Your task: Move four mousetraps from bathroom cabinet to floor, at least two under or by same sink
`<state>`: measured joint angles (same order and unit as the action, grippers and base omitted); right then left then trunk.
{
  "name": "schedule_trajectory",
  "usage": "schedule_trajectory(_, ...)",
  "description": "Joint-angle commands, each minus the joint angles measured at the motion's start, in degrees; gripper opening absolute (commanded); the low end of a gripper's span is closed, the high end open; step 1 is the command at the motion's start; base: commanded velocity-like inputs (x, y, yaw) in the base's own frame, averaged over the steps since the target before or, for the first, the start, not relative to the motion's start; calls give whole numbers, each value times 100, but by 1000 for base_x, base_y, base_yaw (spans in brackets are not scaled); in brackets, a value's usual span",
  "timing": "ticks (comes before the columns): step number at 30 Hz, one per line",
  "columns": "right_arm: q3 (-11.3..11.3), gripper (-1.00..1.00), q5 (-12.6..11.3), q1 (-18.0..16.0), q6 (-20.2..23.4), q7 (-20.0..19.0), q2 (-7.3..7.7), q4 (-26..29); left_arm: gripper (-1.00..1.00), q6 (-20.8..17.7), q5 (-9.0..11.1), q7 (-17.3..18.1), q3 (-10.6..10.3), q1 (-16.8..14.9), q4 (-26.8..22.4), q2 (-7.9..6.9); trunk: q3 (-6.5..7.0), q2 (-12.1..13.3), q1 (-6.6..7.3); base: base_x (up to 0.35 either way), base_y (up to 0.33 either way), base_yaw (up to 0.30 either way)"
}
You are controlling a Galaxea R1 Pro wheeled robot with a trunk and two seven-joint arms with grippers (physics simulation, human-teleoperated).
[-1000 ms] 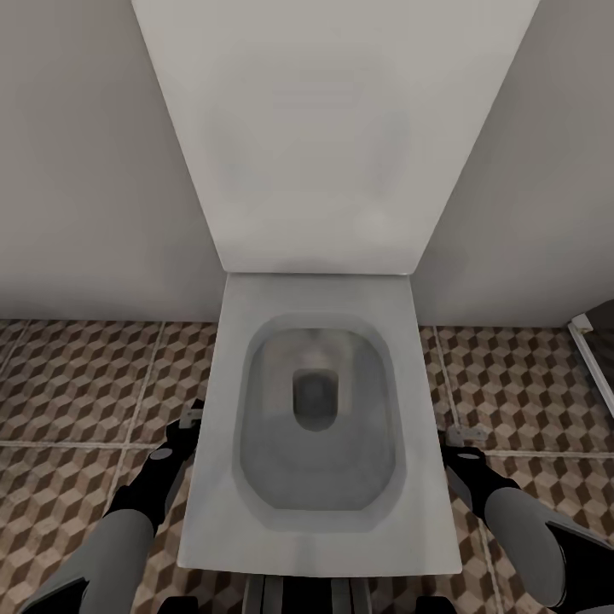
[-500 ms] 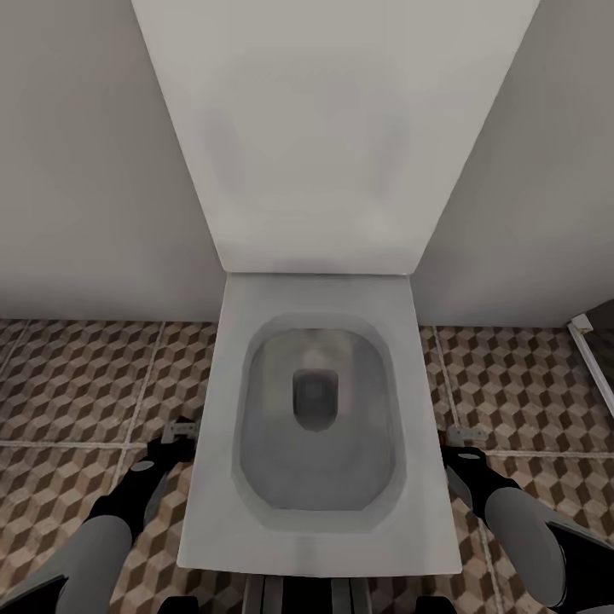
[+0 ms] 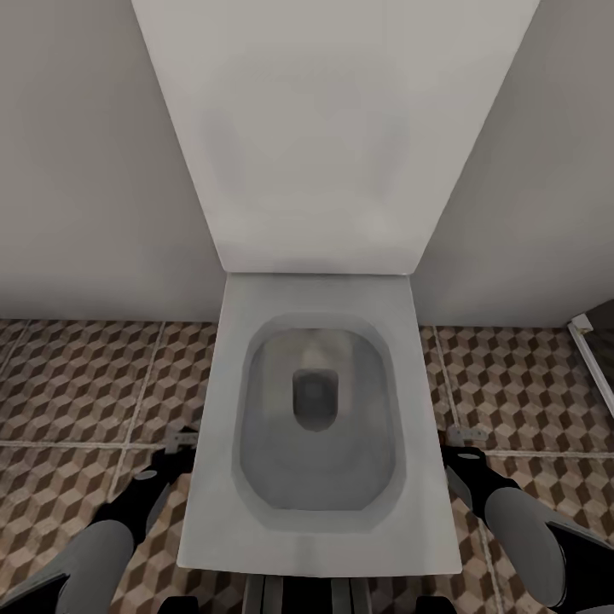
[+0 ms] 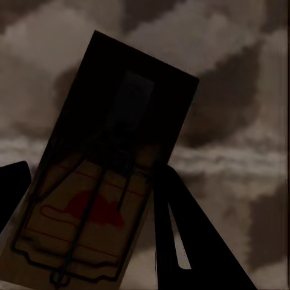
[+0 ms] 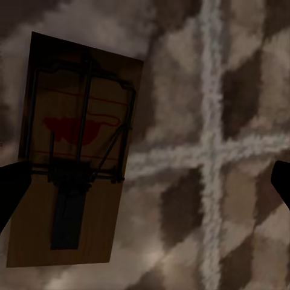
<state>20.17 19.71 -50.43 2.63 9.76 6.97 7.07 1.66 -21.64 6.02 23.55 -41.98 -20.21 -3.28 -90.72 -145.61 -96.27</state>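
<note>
Two wrist views: mousetrap [image 4: 90, 205] between left pincer [image 4: 90, 169], grip unclear; second mousetrap [image 5: 72, 151], right pincer [image 5: 150, 175] apart.

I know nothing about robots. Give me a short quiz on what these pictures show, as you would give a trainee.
1. True or false: the lid of the toilet is raised.
2. What lies on the tiles ahead of the right gripper in the right wrist view? A) a bar of soap B) a mousetrap C) a sponge
3. Fill in: the tiles of the bathroom floor carry a brown and beige ___ pattern.

Key: 1 true; 2 B; 3 cube.
</note>
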Motion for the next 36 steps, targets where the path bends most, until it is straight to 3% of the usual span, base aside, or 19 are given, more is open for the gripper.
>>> schedule_trajectory(1,29,100,59,-2,27,9,-2,5,-100,26,-51,66,53,-4,9,7,-3,-1,1,0,0,0)
schedule_trajectory(36,22,100,59,-2,27,9,1,5,-100,62,-83,66,46,-4,254,107,-3,-1,1,0,0,0)
